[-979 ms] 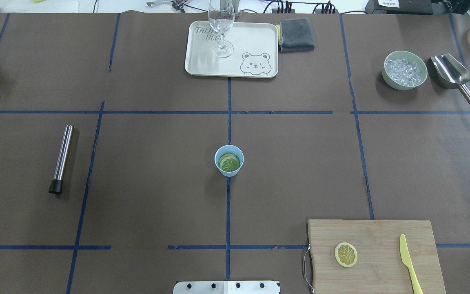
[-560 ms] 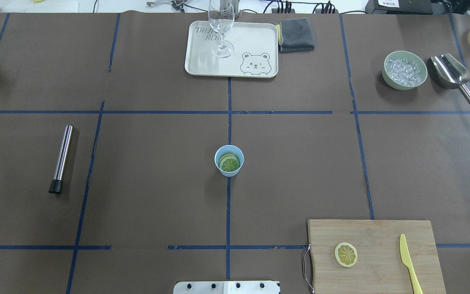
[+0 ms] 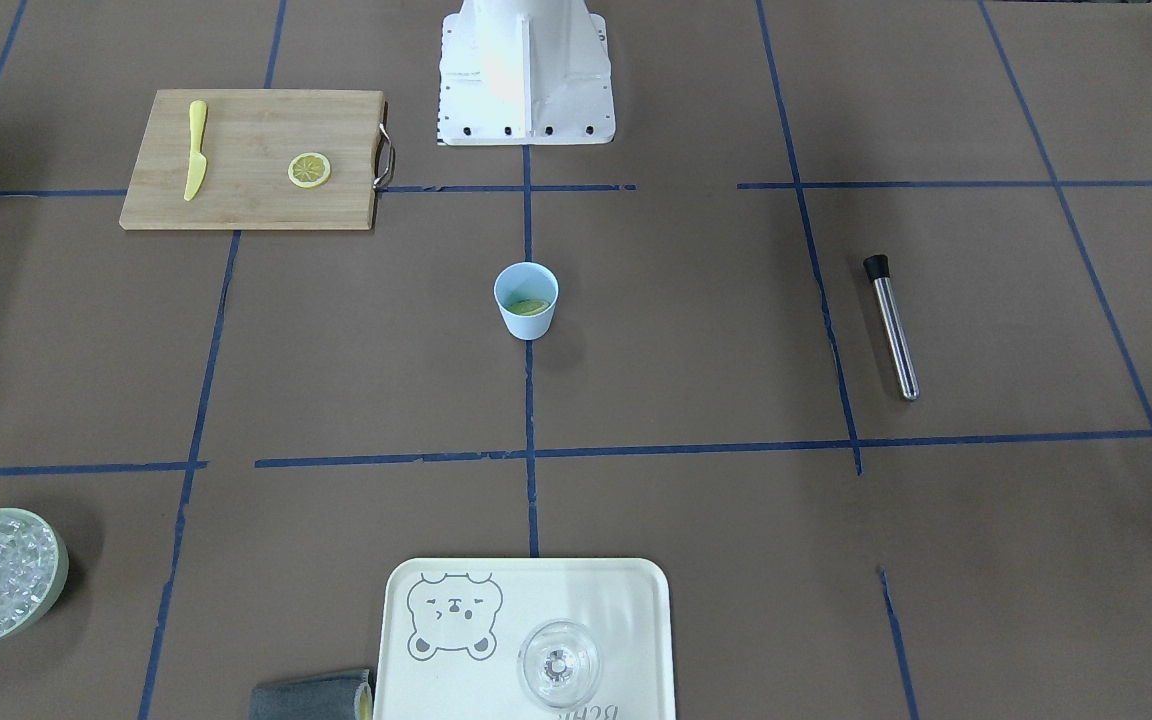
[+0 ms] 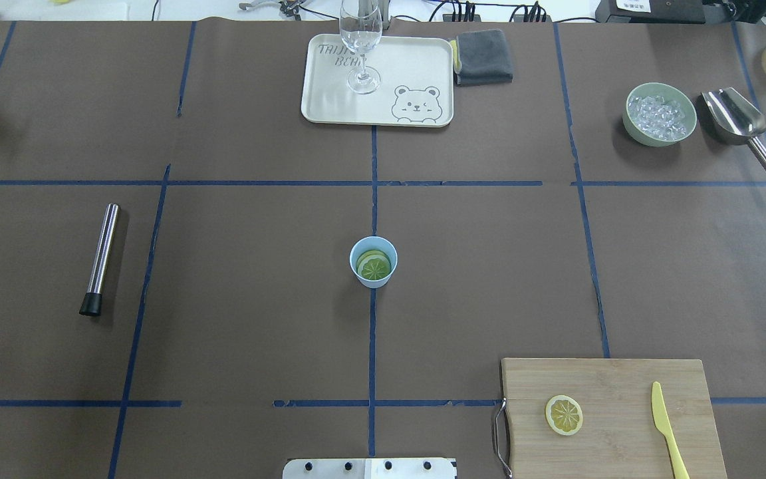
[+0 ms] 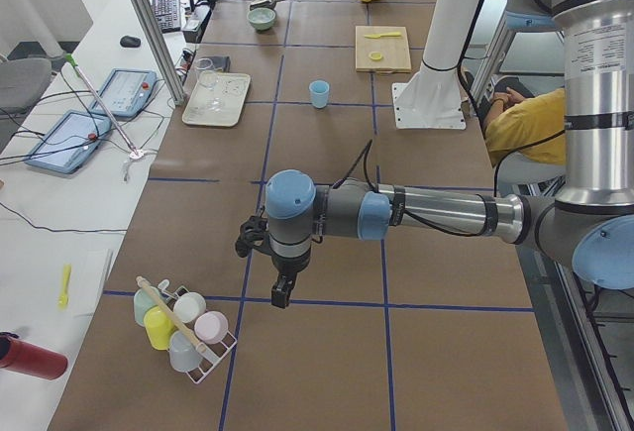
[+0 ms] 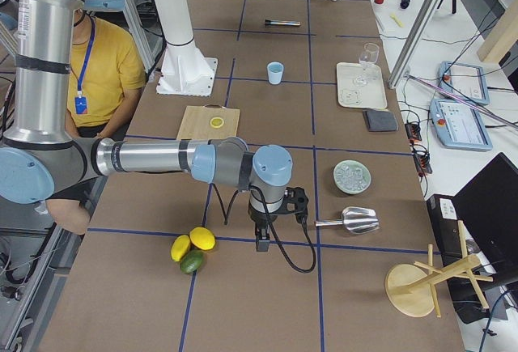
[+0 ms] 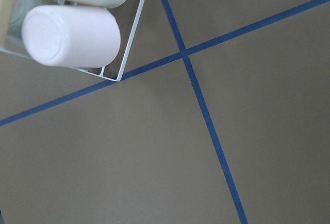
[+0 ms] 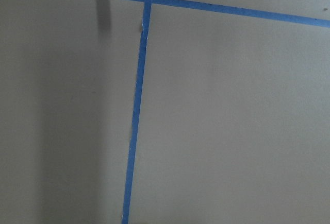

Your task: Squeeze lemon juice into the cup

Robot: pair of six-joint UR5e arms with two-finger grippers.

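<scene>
The lemon is a round yellow slice lying cut face up on the wooden cutting board at the near right. The light-blue cup stands upright at the table's middle with green citrus slices inside. Neither gripper appears in the overhead or front view. In the exterior left view my left gripper hangs over the table's far left end, beside a rack of cups. In the exterior right view my right gripper hangs over the far right end. I cannot tell whether either is open or shut.
A yellow plastic knife lies right of the lemon on the board. A steel muddler lies at the left. A tray with a clear glass, a grey cloth, a bowl of ice and a scoop line the far side.
A dark part of my left arm at the overhead view's left edge has moved out of that view. Nothing on the table has moved.
</scene>
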